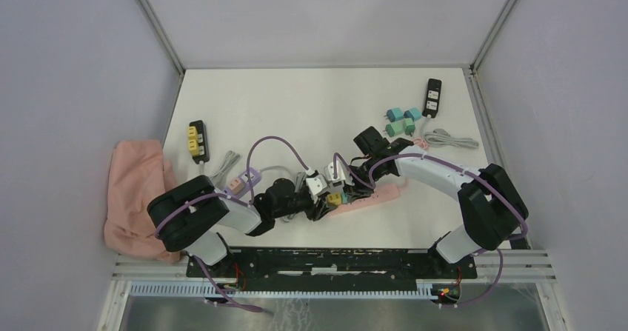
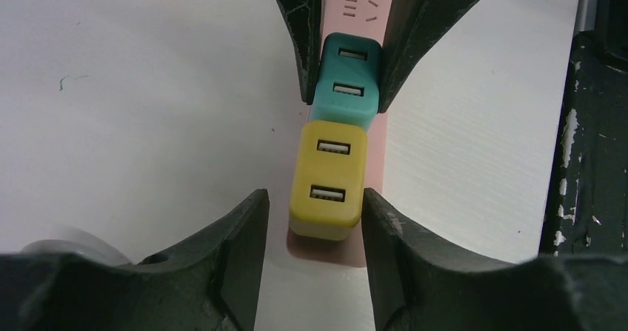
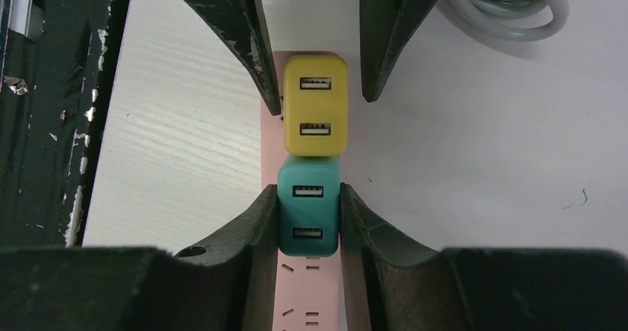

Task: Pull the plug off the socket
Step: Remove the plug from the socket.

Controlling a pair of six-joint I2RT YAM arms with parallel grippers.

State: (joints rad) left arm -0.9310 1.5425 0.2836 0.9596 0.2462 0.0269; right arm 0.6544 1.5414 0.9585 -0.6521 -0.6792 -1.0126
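On the white table (image 1: 296, 101), a teal cube-shaped USB plug (image 3: 309, 212) and a yellow cube-shaped USB plug (image 3: 315, 105) sit side by side in a pink plastic power strip (image 2: 355, 9). The right gripper (image 3: 309, 198) clamps the teal one. The left gripper (image 2: 311, 205) loosely straddles the yellow one, its jaws not fully closed.

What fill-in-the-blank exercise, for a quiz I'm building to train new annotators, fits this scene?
1. The right gripper is clamped on the teal plug, while the left gripper, jaws not yet closed, straddles the ____ one.
2. Both plugs sit in a power strip coloured ____.
3. The face of each plug shows ____ USB ports.

Missing words: yellow; pink; two.
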